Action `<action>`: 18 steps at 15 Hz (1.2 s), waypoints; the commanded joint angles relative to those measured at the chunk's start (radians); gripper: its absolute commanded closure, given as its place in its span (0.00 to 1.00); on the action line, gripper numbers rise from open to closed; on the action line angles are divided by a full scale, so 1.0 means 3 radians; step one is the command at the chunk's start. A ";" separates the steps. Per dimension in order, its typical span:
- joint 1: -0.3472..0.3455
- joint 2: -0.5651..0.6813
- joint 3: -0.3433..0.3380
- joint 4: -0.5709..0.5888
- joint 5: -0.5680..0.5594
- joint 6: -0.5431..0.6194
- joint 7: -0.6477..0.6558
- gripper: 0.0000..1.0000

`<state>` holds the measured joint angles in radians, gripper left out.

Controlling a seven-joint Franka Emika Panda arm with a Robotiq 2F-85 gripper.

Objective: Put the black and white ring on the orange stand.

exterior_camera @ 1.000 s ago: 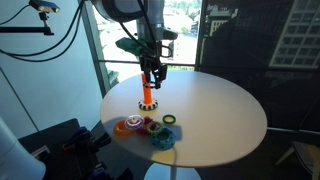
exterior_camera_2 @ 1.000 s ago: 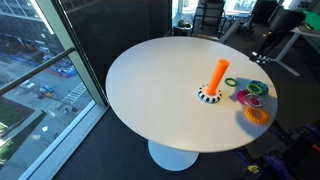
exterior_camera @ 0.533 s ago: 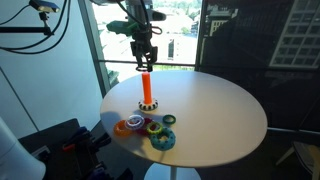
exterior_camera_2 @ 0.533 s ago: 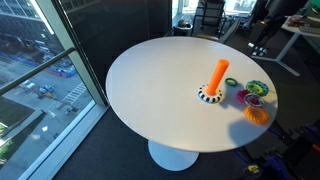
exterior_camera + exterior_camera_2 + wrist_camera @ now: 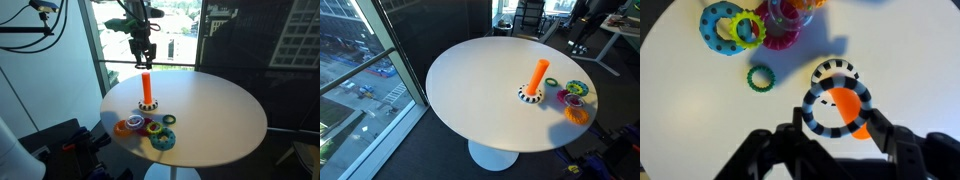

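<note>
My gripper point(image 5: 837, 122) is shut on the black and white ring point(image 5: 837, 88), with a finger on each side of it. In the wrist view the middle of the orange stand point(image 5: 847, 110) shows through the ring's hole, and its top sticks out past the ring's lower right edge. A second black and white patterned band point(image 5: 835, 64) lies round the stand's foot. In an exterior view the gripper point(image 5: 144, 60) hangs just above the upright orange stand point(image 5: 146, 88). The stand also shows in the exterior view from the window side point(image 5: 539, 74).
A cluster of loose rings lies beside the stand: blue point(image 5: 718, 22), yellow-green point(image 5: 743, 28), pink point(image 5: 780, 32), a thin green one point(image 5: 762, 78) and an orange one point(image 5: 128, 126). The round white table point(image 5: 220, 110) drops off just in front of them.
One second ago the gripper was up at the top of the stand. It has risen to above the stand's top and has hardly moved in the last half second.
</note>
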<state>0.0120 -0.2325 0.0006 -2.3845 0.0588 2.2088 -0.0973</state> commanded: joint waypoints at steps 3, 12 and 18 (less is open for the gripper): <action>0.0028 0.0018 0.0015 0.0017 -0.0002 0.0053 0.0040 0.59; 0.0154 0.0183 0.0173 0.0117 -0.0036 0.0290 0.0146 0.59; 0.0182 0.0489 0.0249 0.0338 -0.0092 0.0327 0.0280 0.59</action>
<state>0.0649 -0.1408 0.0682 -2.3483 0.0585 2.3205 -0.0592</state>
